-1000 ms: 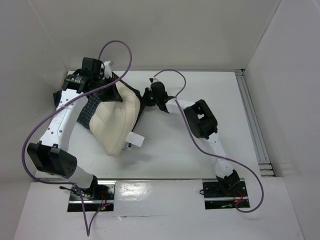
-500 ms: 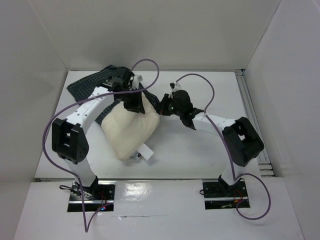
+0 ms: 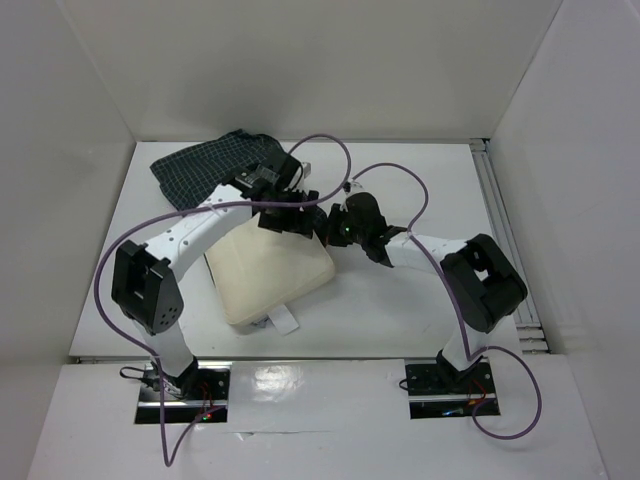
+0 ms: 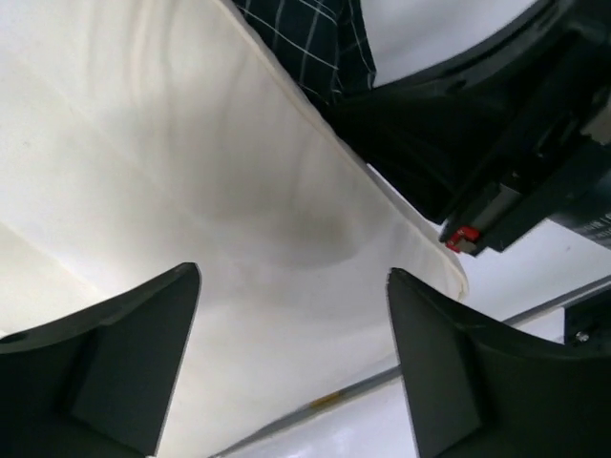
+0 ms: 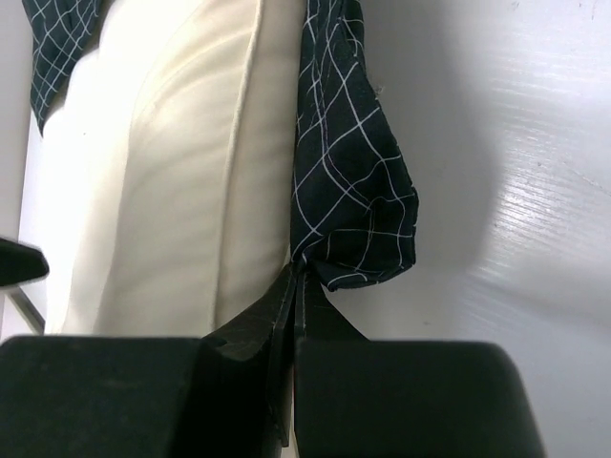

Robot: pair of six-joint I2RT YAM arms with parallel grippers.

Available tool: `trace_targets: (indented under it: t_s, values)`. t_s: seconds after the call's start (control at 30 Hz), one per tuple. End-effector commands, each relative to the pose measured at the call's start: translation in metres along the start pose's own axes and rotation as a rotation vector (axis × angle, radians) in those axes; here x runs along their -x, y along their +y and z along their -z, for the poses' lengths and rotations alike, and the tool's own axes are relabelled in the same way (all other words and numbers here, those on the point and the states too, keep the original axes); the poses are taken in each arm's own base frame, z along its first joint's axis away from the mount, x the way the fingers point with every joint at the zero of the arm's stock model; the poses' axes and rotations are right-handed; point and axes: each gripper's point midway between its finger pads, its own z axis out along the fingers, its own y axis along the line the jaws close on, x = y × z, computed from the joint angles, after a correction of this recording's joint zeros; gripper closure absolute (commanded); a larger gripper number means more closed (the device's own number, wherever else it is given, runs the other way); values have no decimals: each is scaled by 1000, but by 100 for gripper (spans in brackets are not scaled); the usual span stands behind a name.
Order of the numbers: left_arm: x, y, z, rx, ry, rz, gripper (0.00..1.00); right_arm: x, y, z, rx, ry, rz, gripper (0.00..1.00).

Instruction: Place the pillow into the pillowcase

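Note:
The cream pillow [image 3: 270, 275] lies flat on the table, its white tag [image 3: 283, 322] at the near edge. Behind it the dark checked pillowcase [image 3: 210, 165] lies bunched at the back left and runs under the left arm toward the right gripper. My left gripper [image 3: 290, 218] hovers over the pillow's far edge, open, with only pillow [image 4: 191, 172] below its spread fingers [image 4: 124, 372]. My right gripper [image 3: 330, 226] is shut on a fold of pillowcase [image 5: 348, 172] right beside the pillow's side seam [image 5: 172, 172]; its jaws meet on the cloth.
White walls close in the table at the back and both sides. A metal rail [image 3: 505, 240] runs along the right edge. Purple cables [image 3: 330, 150] loop above both wrists. The two wrists sit close together at mid-table.
The left gripper has opened and let go of the pillow, which has dropped flat onto the table. The left arm swung right. The right gripper has kept its grip on the pillowcase.

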Motion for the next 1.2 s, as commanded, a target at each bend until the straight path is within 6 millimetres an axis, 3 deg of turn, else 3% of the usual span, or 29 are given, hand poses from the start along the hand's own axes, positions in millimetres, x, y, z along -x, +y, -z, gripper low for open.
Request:
trace_targets:
  t_s: [0.0, 0.07, 0.1, 0.17, 0.47, 0.5, 0.53, 0.57, 0.6, 0.63, 0.7, 0.77, 0.83, 0.87, 0.9, 0.93, 0.97, 1.0, 1.03, 1.07, 1.17]
  values:
    - [18, 20, 4, 84, -65, 130, 11, 22, 26, 9, 80, -71, 17, 100]
    - [26, 32, -14, 147, -69, 213, 20, 20, 26, 12, 79, -69, 16, 100]
    - [40, 33, -17, 165, -114, 261, 20, 22, 28, 14, 84, -77, 27, 100]
    - [43, 41, -36, 202, -105, 311, 19, 19, 25, 17, 75, -65, 25, 100]
    - [56, 37, -96, 150, -61, 427, 17, 12, 34, 24, 87, -52, 54, 100]
    - [60, 34, -101, 132, -62, 427, 22, 4, 38, 22, 102, -27, 50, 100]
    - [54, 36, -115, 121, -23, 437, 30, 6, 45, 22, 115, -31, 56, 100]
    - [53, 35, -120, 117, -11, 438, 66, 6, 45, 22, 116, -31, 56, 100]
    - [55, 40, -123, 122, -12, 457, 87, 5, 53, 22, 131, -29, 64, 100]
    - [56, 40, -125, 122, -13, 457, 100, 2, 56, 22, 129, -30, 69, 100]
    - [58, 46, -125, 127, -17, 467, 100, 7, 58, 25, 123, -37, 68, 100]
    - [69, 63, -118, 175, -64, 492, 100, 17, 78, 32, 194, -27, 56, 100]
    - [98, 72, -102, 170, -146, 509, 100, 29, 103, 44, 254, -25, 85, 100]
    - [113, 81, -93, 184, -193, 522, 100, 42, 125, 55, 299, -49, 115, 100]
    - [116, 97, -87, 226, -192, 544, 100, 50, 143, 76, 332, -68, 142, 100]
    - [144, 102, -70, 265, -277, 534, 100, 48, 162, 90, 373, -76, 197, 100]
    - [158, 112, -56, 293, -315, 534, 100, 54, 180, 107, 420, -90, 225, 100]
    - [161, 121, -44, 333, -321, 535, 100, 53, 190, 129, 445, -82, 247, 100]
    - [187, 117, -18, 323, -404, 538, 100, 48, 197, 141, 470, -64, 263, 100]
    - [193, 129, -6, 356, -437, 553, 100, 38, 201, 151, 514, -18, 291, 100]
    - [196, 140, 0, 395, -472, 588, 100, -9, 186, 162, 505, 172, 305, 100]
